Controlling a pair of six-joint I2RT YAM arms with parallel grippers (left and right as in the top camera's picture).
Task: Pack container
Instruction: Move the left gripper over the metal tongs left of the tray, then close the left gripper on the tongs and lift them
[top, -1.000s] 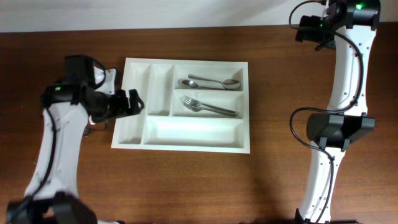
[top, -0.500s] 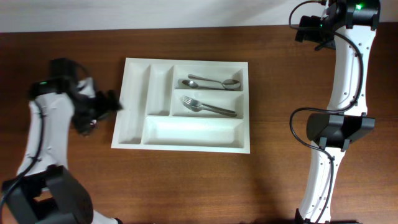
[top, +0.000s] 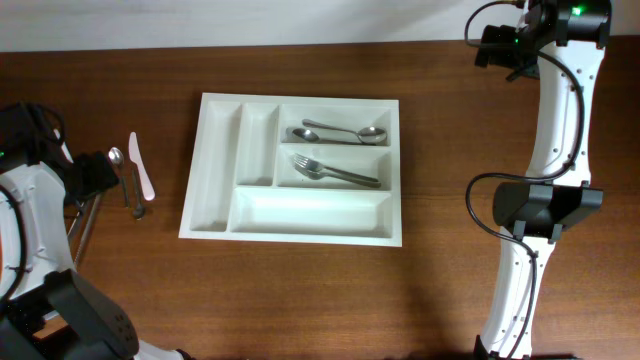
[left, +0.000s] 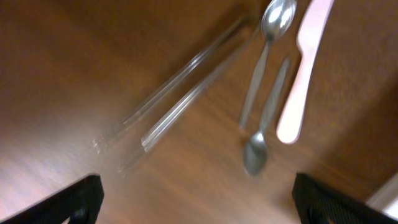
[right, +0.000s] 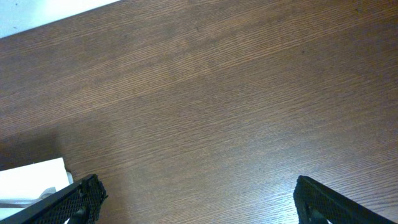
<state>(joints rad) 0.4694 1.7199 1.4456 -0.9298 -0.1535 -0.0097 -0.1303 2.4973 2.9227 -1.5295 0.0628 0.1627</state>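
The white cutlery tray (top: 215, 170) lies mid-table. Its upper long compartment holds spoons (top: 340, 133) and the middle one holds forks (top: 335, 172). The bottom long compartment and both narrow upright ones are bare. Left of the tray, on the table, lie a pale pink knife (top: 141, 165) and two spoons (top: 117, 157). The left wrist view shows the knife (left: 301, 68), the spoons (left: 255, 152) and two clear sticks (left: 180, 93). My left gripper (left: 198, 199) is open and empty, just left of this cutlery. My right gripper (right: 196, 199) is open and empty over bare wood at the far right.
A corner of the tray (right: 31, 180) shows at the lower left of the right wrist view. The right arm's base (top: 545, 205) stands right of the tray. A white wall strip runs along the table's far edge.
My left arm has swung left, away from the tray's left edge, uncovering the knife and spoons on the table. The right arm has not moved.
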